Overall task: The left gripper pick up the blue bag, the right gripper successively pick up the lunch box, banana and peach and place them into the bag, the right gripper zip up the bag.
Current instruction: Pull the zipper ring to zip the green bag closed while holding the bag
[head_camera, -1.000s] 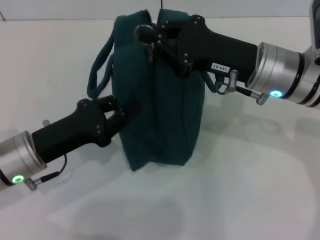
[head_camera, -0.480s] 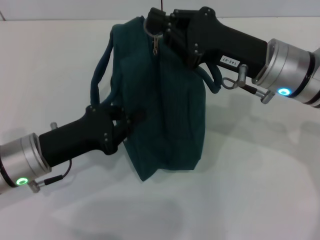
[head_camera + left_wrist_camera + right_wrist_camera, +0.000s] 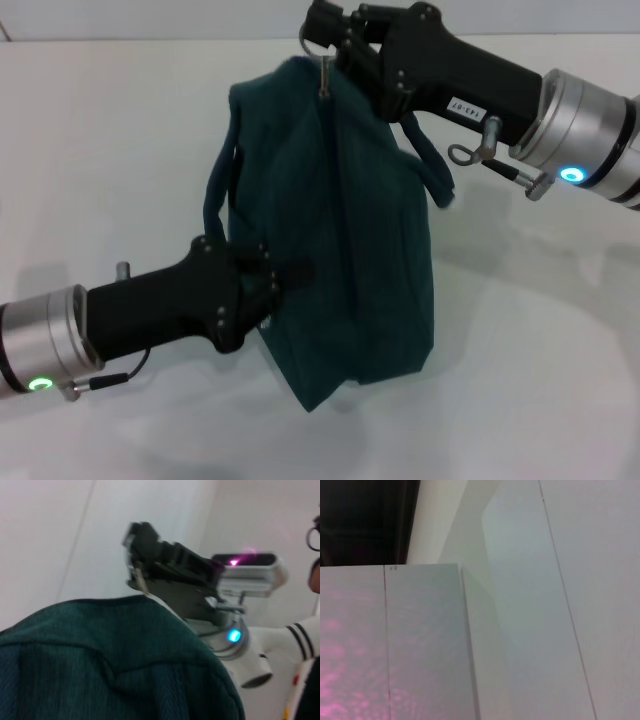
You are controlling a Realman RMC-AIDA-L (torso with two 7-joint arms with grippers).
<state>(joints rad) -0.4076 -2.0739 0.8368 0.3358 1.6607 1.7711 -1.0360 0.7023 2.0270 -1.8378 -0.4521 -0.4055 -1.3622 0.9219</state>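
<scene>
The blue bag point(image 3: 340, 230), dark teal fabric, hangs tilted over the white table between both arms. My left gripper point(image 3: 280, 282) is shut on the fabric of the bag's lower left side. My right gripper point(image 3: 322, 45) is at the bag's top far end, shut on the metal zipper pull point(image 3: 324, 76). The left wrist view shows the bag's top point(image 3: 100, 650), the zipper pull point(image 3: 142, 583) and the right gripper point(image 3: 136, 555) above it. The lunch box, banana and peach are out of view.
The bag's carry straps hang loose on its left point(image 3: 215, 195) and right point(image 3: 436, 170). The white table point(image 3: 530, 380) spreads around the bag. The right wrist view shows pale panels and a dark area at its top left.
Both grippers have moved to the right with the bag, only the right one also moving up. The bag has lifted and tilted, its bottom swinging right. The right gripper has pulled the zipper pull higher.
</scene>
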